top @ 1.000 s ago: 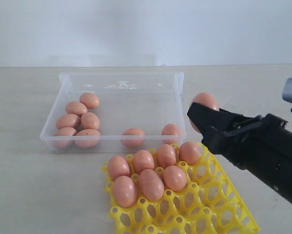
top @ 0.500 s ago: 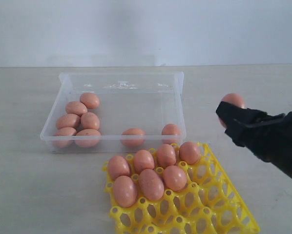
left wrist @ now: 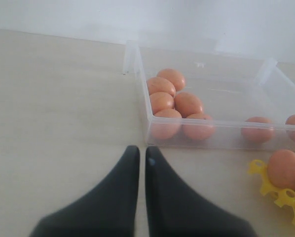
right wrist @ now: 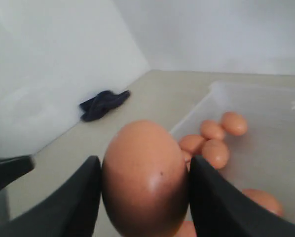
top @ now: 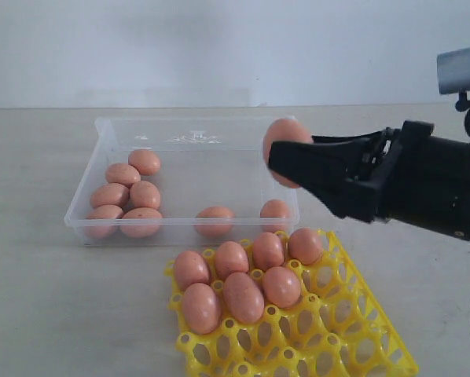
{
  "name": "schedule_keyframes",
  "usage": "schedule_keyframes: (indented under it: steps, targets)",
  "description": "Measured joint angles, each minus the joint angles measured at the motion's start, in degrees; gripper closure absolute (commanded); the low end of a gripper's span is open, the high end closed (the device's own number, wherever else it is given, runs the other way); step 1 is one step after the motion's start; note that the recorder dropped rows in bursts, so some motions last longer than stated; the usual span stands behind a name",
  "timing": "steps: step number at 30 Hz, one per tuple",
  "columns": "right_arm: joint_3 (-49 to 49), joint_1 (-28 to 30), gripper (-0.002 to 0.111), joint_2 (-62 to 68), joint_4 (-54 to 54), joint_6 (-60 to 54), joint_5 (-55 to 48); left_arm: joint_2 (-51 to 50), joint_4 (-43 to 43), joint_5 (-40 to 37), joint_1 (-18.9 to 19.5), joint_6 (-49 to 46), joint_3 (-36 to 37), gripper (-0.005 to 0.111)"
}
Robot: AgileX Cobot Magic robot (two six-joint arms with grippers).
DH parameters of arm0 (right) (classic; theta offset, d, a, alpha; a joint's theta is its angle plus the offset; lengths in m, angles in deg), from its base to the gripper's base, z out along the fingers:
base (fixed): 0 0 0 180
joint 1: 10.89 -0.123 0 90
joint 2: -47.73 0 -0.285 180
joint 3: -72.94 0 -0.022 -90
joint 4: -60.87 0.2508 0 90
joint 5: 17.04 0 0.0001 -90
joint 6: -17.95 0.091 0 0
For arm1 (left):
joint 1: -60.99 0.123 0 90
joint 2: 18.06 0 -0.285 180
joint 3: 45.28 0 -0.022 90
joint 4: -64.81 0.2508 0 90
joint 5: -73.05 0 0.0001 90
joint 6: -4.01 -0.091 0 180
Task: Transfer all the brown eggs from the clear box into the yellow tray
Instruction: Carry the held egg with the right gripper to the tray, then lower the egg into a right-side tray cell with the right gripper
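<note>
My right gripper (top: 288, 161) is shut on a brown egg (top: 284, 138), holding it in the air over the right end of the clear box (top: 109, 126); in the right wrist view that egg (right wrist: 145, 177) fills the space between both fingers. Several brown eggs (top: 126, 195) lie in the box, most at its left end and two by its front wall. The yellow tray (top: 353, 330) in front of the box holds several eggs (top: 243, 275) in its far cups. My left gripper (left wrist: 142, 163) is shut on nothing, low over the table left of the box (left wrist: 137, 79).
A dark cloth (right wrist: 103, 103) lies on the table by the wall, seen only in the right wrist view. The tray's near cups stand open. Bare tabletop (top: 46, 298) stretches left of the tray and in front of the box.
The right gripper, egg in its grip, swung out to the right and has now come back left and higher, over the box's right end. Other eggs have not moved.
</note>
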Motion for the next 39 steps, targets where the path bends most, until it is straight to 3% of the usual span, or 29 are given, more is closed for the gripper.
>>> schedule_keyframes:
  steps: [4,10,17,26,39]
  targets:
    - [0.23,0.00,0.108,0.00,-8.34,2.83,2.05,0.00,0.00,0.00,0.00,0.00,0.00,0.103]
    - [0.23,2.91,0.108,3.00,-9.05,2.43,-4.52,0.00,0.00,0.00,0.00,0.00,0.00,0.103]
    - [0.44,12.06,0.108,19.84,-9.96,2.68,11.70,0.00,0.00,0.00,0.00,0.00,0.00,0.103]
    - [0.44,12.85,0.108,25.59,-18.42,-1.20,14.33,0.00,0.00,0.00,0.00,0.00,0.00,0.103]
    - [0.44,12.94,0.108,25.62,-17.74,-7.13,-0.01,0.00,0.00,0.00,0.00,0.00,0.00,0.103]
